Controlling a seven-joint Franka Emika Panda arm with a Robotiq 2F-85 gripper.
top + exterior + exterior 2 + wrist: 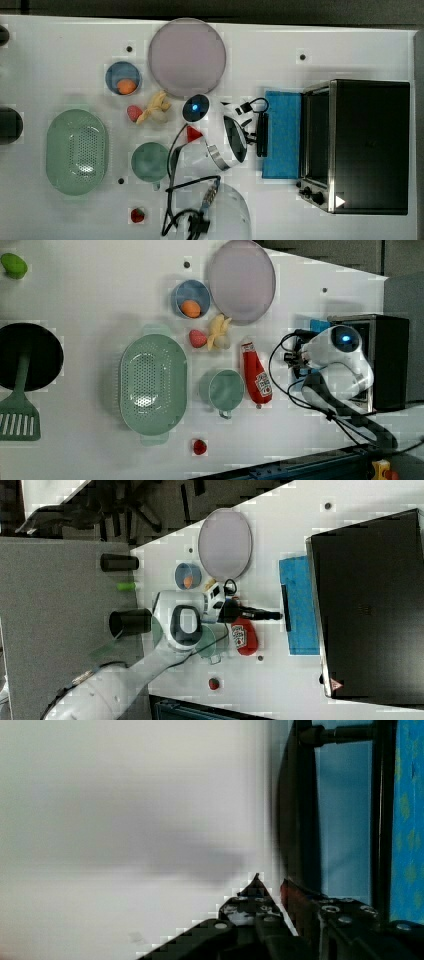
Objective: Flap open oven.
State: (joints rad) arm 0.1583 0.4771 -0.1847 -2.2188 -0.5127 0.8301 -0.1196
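White tabletop (60,65), cluttered. Oven (370,145) at top view's right edge, blue glass door (283,134) folded down flat toward top view's left. Gripper (262,134) at door's free edge, over black handle (285,607); fingers narrowly parted, grip on handle cannot be told. Ketchup bottle (256,374), teal cup (226,389), green colander (152,385), grey plate (186,56) lie to top view's left of arm.

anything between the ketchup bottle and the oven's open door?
No. In the right view, only bare white table separates the ketchup bottle from the oven door.
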